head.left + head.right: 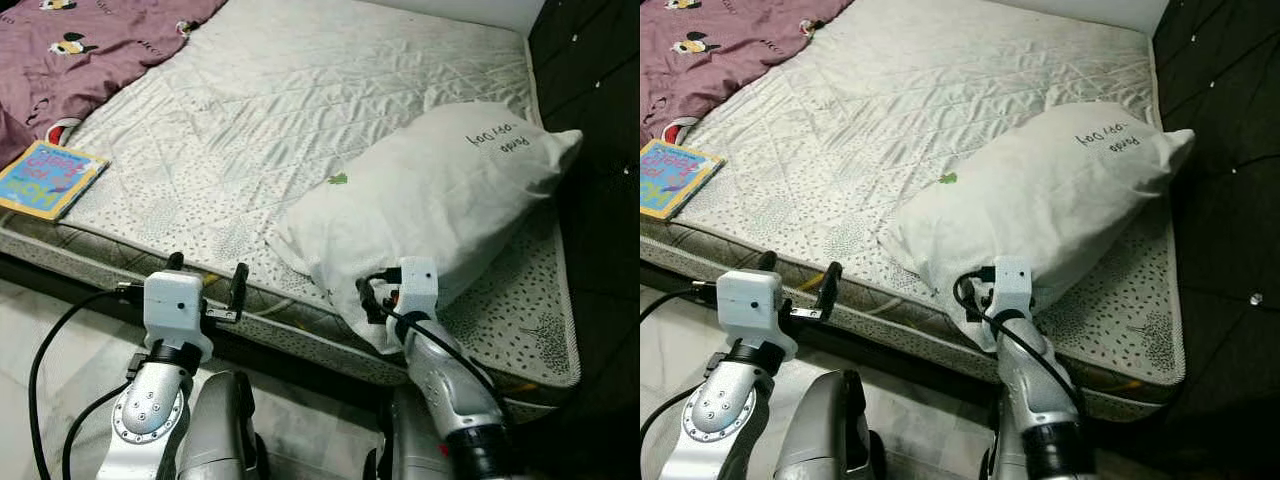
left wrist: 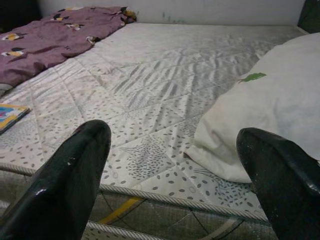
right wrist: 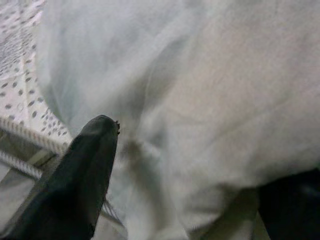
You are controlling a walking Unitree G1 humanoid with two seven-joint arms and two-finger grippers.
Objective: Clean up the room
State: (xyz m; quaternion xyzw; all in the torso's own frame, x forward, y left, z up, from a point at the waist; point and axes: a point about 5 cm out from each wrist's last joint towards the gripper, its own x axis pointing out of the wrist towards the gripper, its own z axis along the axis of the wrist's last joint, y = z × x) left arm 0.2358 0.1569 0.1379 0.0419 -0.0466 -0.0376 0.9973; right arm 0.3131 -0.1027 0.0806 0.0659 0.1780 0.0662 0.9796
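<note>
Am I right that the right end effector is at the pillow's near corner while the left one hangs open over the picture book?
Not quite. The left end effector is open, but it hovers at the mattress edge, well apart from the picture book; the left eye view shows it. The right end effector is indeed at the pillow's near corner.

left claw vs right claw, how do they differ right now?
The left claw is open, hovering at the mattress edge and holding nothing; the right claw is pressed into the near corner of the white pillow, fabric between its fingers. The left points at bare quilted mattress, the right at pillow. Both have black fingers on white wrist housings.
</note>
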